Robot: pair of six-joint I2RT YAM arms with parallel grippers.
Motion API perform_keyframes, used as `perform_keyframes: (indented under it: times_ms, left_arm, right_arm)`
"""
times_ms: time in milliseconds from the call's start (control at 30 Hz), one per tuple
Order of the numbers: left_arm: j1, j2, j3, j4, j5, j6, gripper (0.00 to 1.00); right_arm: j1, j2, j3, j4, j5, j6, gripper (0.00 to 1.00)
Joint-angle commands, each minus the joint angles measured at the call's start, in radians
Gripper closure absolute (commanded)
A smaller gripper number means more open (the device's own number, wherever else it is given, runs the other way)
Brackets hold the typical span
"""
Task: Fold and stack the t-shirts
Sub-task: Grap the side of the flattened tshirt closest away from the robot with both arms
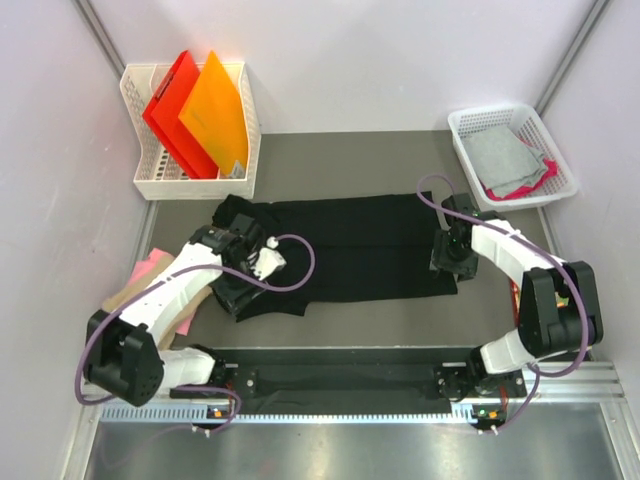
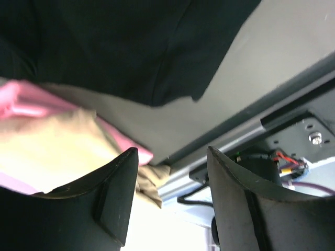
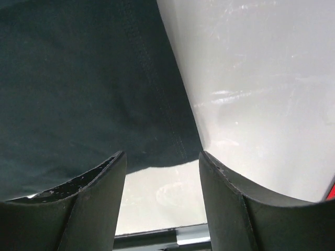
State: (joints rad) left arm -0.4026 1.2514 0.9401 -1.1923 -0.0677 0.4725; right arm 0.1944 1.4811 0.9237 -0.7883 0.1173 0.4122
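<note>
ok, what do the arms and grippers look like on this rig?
The left arm and right arm have white shells with black joint housings. A purple cable loops from each wrist. The left fingers and right fingers are matte black, curved and tapering; the right pair's edges look scuffed.

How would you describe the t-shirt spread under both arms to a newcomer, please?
Start at the grey table mat. The black t-shirt lies spread across its middle. Its neighbours at the left edge, a tan cloth and a pink cloth, are pale by contrast.
</note>
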Motion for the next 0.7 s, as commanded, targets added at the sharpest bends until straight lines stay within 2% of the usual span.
perform_keyframes:
  times_ms: [0, 467, 567, 600, 667]
  left_arm:
    - [-0.039, 0.049, -0.006, 0.111, -0.007, -0.02, 0.39]
    - [-0.061, 0.216, -0.121, 0.283, -0.06, -0.006, 0.37]
    - [-0.059, 0.244, -0.141, 0.318, -0.07, -0.003, 0.44]
    - [-0.059, 0.253, -0.144, 0.326, -0.072, -0.002, 0.5]
    - [-0.061, 0.281, -0.139, 0.338, -0.066, -0.006, 0.52]
  right_arm:
    - [0.0, 0.024, 0.018, 0.053, 0.033, 0.013, 0.42]
    - [-0.001, 0.077, 0.044, 0.077, 0.03, 0.022, 0.41]
    - [-0.001, 0.088, 0.049, 0.083, 0.03, 0.023, 0.41]
    - [-0.003, 0.097, 0.05, 0.083, 0.03, 0.025, 0.41]
    - [-0.003, 0.108, 0.058, 0.084, 0.031, 0.025, 0.41]
